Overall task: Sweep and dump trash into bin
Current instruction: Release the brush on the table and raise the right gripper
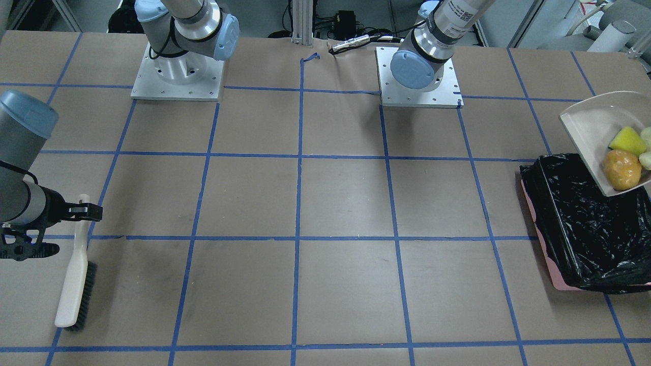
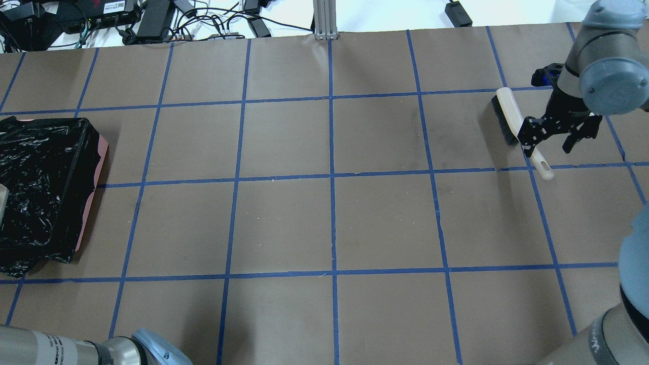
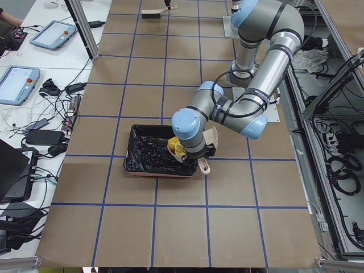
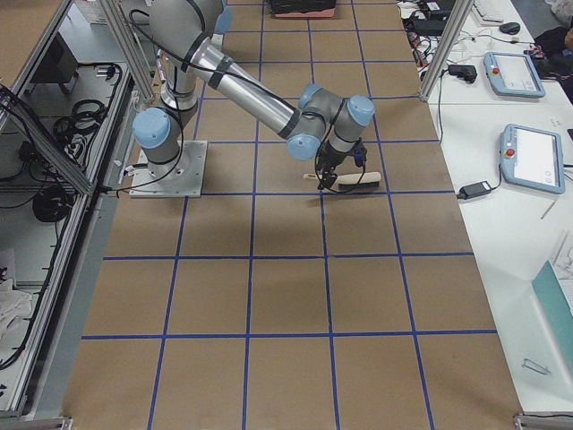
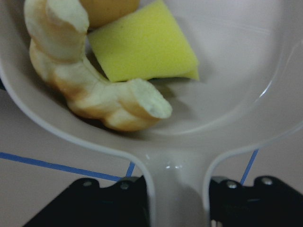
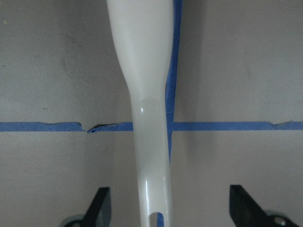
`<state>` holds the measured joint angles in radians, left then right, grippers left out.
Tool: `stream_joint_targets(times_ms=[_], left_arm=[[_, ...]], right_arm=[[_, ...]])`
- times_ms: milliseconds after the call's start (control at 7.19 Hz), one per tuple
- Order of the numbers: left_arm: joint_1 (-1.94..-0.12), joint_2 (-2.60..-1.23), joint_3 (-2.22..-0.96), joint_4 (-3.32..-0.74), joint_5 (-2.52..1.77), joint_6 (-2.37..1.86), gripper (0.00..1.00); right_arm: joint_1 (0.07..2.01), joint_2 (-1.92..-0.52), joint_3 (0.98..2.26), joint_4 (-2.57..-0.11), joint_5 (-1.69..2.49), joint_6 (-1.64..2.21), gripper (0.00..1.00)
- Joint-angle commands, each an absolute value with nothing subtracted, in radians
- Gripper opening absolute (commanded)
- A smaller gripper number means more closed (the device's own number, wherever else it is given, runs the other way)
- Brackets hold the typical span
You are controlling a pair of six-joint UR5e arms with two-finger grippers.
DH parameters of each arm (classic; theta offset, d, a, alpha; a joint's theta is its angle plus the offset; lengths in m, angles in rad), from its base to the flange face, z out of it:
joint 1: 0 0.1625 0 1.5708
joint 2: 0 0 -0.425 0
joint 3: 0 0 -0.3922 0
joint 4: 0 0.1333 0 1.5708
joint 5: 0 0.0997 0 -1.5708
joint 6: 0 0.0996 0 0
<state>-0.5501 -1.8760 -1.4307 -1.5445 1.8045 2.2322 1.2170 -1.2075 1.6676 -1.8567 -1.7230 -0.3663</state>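
Note:
My left gripper [image 5: 176, 191] is shut on the handle of a beige dustpan [image 5: 236, 61]. The pan [image 1: 592, 127] hangs tilted over the far end of the black-bagged bin [image 1: 585, 223]. In the pan lie the yellow-brown potato lump [image 1: 622, 169], the yellow-green wedge [image 1: 628, 141] and the tan croissant [image 5: 90, 90]. My right gripper [image 6: 170, 208] is open, its fingers wide on either side of the white handle of a brush [image 2: 512, 119]. The brush lies flat on the table [image 1: 76, 274].
The bin [image 2: 40, 187] stands at the table's left end, its pink base edge showing. The brown table [image 2: 329, 218] is marked with a blue tape grid. The two arm bases [image 1: 178, 71] are bolted along the robot's side.

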Motion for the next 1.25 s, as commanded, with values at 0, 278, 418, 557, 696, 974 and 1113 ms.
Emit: stream_joint_targets(times_ms=[0, 278, 418, 557, 696, 974, 1113], left_arm=[[-0.569, -1.876, -1.431, -1.536, 1.856, 2.23, 0.0], [-0.61, -1.873, -1.43, -1.526, 1.907, 2.23, 0.0], [-0.617, -1.871, -1.431, -1.52, 1.916, 2.23, 0.0], [-0.62, -1.874, -1.43, -1.52, 1.934, 2.23, 0.0], [-0.629, -1.875, -1.43, -1.516, 1.94, 2.23, 0.0], [-0.644, -1.861, -1.43, -1.497, 1.973, 2.23, 0.0], [-0.653, -1.859, -1.428, -1.491, 1.991, 2.23, 0.0]], right_arm=[[1.218, -1.357, 1.609, -1.736, -1.698, -0.359, 1.0], [1.23, -1.419, 1.484, -1.515, -1.653, -0.322, 1.0], [1.289, -1.425, 1.424, -1.431, -1.622, -0.23, 1.0], [1.377, -1.425, 1.372, -1.396, -1.623, -0.136, 1.0], [1.488, -1.431, 1.361, -1.39, -1.612, 0.05, 1.0], [1.643, -1.454, 1.365, -1.452, -1.609, 0.201, 1.0], [1.652, -1.485, 1.38, -1.497, -1.589, 0.199, 1.0]])
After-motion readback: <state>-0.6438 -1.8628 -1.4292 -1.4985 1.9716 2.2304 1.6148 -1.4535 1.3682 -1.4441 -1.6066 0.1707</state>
